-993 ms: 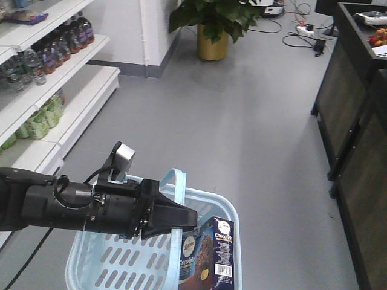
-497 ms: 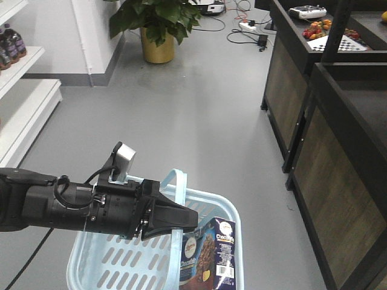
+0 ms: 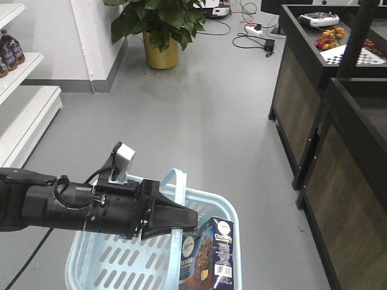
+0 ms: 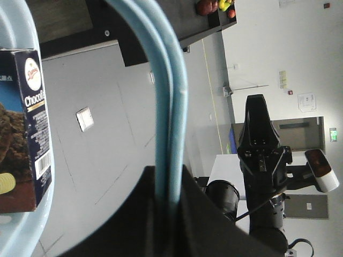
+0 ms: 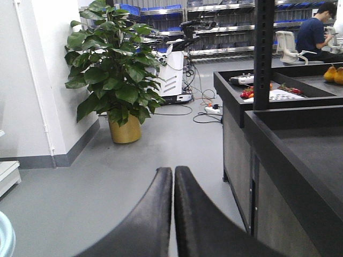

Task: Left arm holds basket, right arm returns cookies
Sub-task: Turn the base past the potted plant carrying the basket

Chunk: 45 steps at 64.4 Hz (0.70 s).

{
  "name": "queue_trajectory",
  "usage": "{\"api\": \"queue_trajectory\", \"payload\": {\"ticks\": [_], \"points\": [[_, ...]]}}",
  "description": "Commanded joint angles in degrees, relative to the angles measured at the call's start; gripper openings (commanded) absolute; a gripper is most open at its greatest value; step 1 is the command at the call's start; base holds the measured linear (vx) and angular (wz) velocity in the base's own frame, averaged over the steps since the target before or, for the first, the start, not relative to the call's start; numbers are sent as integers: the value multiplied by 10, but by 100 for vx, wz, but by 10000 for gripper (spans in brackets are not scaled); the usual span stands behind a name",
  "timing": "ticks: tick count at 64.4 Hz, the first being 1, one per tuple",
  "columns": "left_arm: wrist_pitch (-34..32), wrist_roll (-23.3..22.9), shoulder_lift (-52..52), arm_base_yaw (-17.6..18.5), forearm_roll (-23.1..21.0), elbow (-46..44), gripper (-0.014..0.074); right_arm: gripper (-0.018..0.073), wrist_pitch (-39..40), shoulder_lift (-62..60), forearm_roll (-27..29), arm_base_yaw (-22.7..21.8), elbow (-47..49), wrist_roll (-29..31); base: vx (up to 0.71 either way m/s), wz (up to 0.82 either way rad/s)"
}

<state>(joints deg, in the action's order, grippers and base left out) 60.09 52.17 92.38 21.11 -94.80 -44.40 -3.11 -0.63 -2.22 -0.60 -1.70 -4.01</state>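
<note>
At the near edge of the front view, the left gripper (image 3: 188, 221) is clamped on the curved handle (image 3: 179, 181) of the basket (image 3: 232, 212). The left wrist view confirms this: the handle strap runs down between the two jaws, which grip it on both sides. The left arm (image 3: 66, 208) extends in from the left of the scene, with cables along it and a small silver camera block (image 3: 124, 154) tilted on top. The basket hangs under the gripper, above the grey floor (image 3: 199, 109).

The cookies (image 3: 208, 257) stand upright inside the basket, in its near right corner, against the right wall. The face with the barcode is turned toward the camera.

The right gripper (image 5: 173, 179) has its two fingers pressed together and holds nothing. The right arm (image 4: 261, 160) is well apart from the basket.

Surroundings:
- A potted plant (image 3: 158, 24) in a gold pot stands at the far side, beside a white wall.
- Black counters (image 3: 338, 121) line the right; fruit (image 3: 331, 39) lies on the far one.
- White shelving (image 3: 24, 115) on the left carries dark bottles (image 3: 9, 51).
- Cables (image 3: 257, 27) lie on the far floor.
</note>
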Motion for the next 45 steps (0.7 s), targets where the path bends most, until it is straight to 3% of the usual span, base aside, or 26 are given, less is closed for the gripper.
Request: {"api": "queue_trajectory", "payload": {"ticks": [1,45], "points": [[45,7,-26,2,-45,-14,-6,-8,44,-6,-2,-3,0,-1,28,11],[45,7,-26,2,-45,-14,-6,-8,44,-6,-2,-3,0,-1,30,-2]]}}
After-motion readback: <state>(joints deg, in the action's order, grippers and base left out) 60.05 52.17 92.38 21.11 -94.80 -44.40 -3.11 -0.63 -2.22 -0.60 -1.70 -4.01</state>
